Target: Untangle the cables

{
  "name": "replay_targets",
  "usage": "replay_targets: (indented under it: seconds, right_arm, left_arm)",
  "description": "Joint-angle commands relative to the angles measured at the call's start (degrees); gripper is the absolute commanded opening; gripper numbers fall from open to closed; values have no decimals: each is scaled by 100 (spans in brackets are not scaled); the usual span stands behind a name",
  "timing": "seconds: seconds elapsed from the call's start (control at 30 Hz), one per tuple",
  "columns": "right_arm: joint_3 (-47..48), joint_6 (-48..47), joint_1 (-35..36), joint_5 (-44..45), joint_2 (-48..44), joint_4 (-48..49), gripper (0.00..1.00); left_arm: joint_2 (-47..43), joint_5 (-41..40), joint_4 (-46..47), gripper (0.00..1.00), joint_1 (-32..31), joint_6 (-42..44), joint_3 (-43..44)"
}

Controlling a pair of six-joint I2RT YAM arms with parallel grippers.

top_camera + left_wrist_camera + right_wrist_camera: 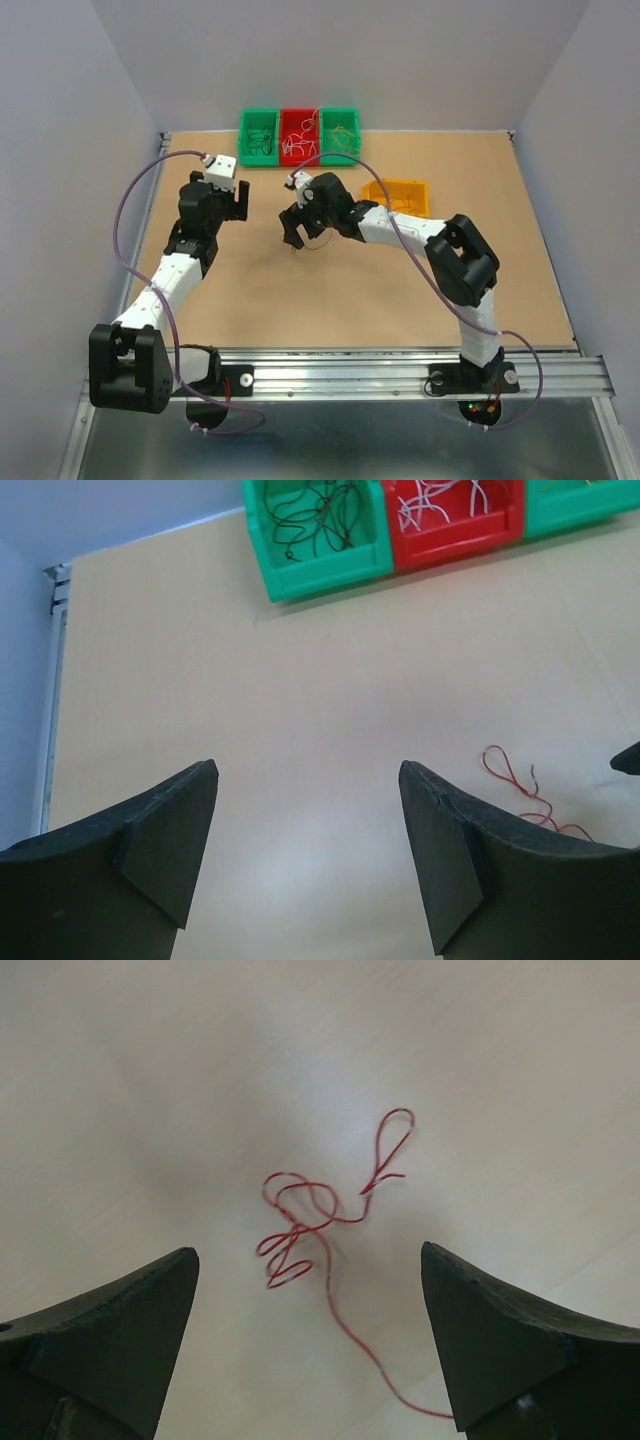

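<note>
We begin at the right gripper (pixel 308 1260). Its two dark fingers stand wide apart with nothing between them, pointing down at the tan table (pixel 350 300). On the surface beneath the gap lies the red cable (pixel 300 1228), a single hair-thin wire. It has a small cluster of loops at its middle, one narrow loop sticking out beyond that, and a loose tail. The tail runs up to the edge of one finger in the wrist view, and we cannot tell whether it touches that finger. From above, this spot is around the middle of the table.

To the left, well apart, the left gripper (pixel 308 780) also has its fingers spread wide and holds nothing. Only bare table shows between them, and the red cable lies off to its right.

At the far edge three bins sit side by side in a row:
- The left green bin (pixel 325 575) holds dark cables (pixel 315 515).
- The red bin (pixel 455 545) holds white cables (pixel 440 505).
- The right green bin (pixel 341 150) holds yellowish cables (pixel 343 133).

An orange bin (pixel 397 187) stands alone, nearer than the row and to the right of the right gripper. What, if anything, is in it we cannot make out.
</note>
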Motion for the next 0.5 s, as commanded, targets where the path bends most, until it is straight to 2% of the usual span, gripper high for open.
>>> replay_targets:
  seconds: [0.0,0.23,0.33,0.4,0.47]
  right_arm:
    - [789,-242,-26,182,538,-323,96]
    - [1554,-242,123,657,1197,-780,89]
    - [1792,-268,202,789,1347,-956,78]
    - [1880,-321,237,833,1453,-1140,65]
    - [1933,-400,255,807,1471,-1342,46]
  left_arm:
    - [-207,316,616,84,345,-418,-34]
    - [-190,484,643,84,408,-401,-34]
    - [-128,519,626,84,407,-375,-7]
    - [-128,536,617,84,425,-366,-7]
    - [-128,563,617,84,416,-348,-7]
